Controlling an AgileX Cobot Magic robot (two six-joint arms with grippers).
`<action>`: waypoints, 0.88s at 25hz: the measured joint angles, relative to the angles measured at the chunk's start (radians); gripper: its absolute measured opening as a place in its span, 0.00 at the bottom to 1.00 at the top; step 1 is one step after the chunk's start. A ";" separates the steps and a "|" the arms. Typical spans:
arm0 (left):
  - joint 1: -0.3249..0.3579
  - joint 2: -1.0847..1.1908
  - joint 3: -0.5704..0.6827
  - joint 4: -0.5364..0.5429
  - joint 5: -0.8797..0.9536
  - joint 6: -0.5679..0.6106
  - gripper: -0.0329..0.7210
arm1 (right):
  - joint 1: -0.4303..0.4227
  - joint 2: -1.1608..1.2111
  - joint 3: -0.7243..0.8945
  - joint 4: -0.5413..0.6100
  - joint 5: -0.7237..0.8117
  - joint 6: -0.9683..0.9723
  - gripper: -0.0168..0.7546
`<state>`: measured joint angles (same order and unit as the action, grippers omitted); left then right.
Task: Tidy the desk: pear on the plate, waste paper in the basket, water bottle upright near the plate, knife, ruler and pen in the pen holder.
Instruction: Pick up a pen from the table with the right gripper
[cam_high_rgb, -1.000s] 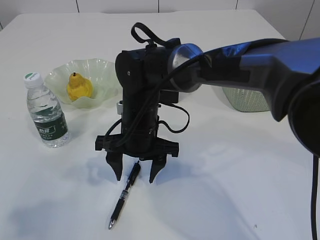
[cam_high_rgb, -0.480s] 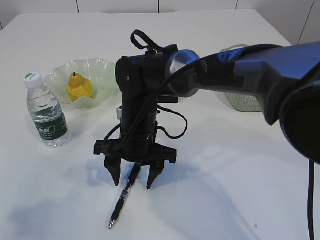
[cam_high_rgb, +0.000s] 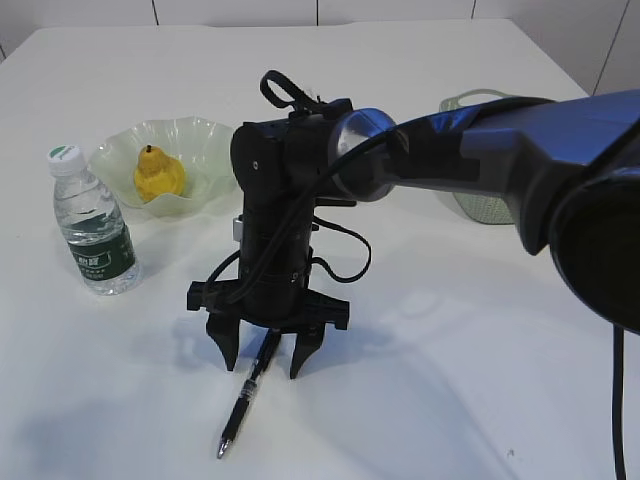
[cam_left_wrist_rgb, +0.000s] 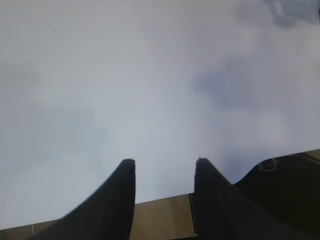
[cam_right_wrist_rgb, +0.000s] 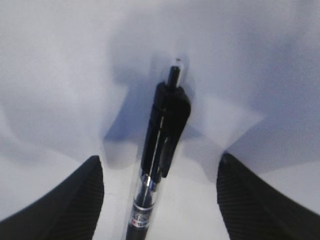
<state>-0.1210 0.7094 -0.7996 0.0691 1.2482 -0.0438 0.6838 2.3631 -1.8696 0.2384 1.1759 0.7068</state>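
A black pen (cam_high_rgb: 243, 400) lies on the white table, its clip end between the fingers of my right gripper (cam_high_rgb: 263, 368). That gripper points straight down, open, one finger on each side of the pen; the right wrist view shows the pen (cam_right_wrist_rgb: 161, 150) centred between the open jaws (cam_right_wrist_rgb: 160, 172), untouched. The yellow pear (cam_high_rgb: 158, 174) sits on the pale green wavy plate (cam_high_rgb: 205, 138). The water bottle (cam_high_rgb: 91, 226) stands upright left of the plate. My left gripper (cam_left_wrist_rgb: 164, 162) is open and empty over bare table. Knife, ruler and pen holder are hidden.
A pale green woven basket (cam_high_rgb: 482, 198) stands at the back right, mostly behind my right arm. A small grey metal object (cam_high_rgb: 240, 224) shows just left of the gripper body. The table edge shows in the left wrist view (cam_left_wrist_rgb: 165, 217).
My right gripper has dropped lower and shifted slightly left, so its open fingers now straddle the pen near the table. The pen has not moved.
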 joint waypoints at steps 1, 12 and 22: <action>0.000 0.000 0.000 0.000 0.000 0.000 0.41 | 0.000 0.000 0.000 -0.002 0.000 0.000 0.74; 0.000 0.000 0.000 0.000 0.000 0.000 0.41 | 0.002 0.002 -0.006 -0.010 -0.015 0.009 0.74; 0.000 0.000 0.000 0.000 0.000 0.000 0.41 | 0.004 0.002 -0.008 -0.039 -0.015 0.017 0.74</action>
<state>-0.1210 0.7094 -0.7996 0.0691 1.2482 -0.0438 0.6877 2.3652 -1.8772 0.1995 1.1612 0.7240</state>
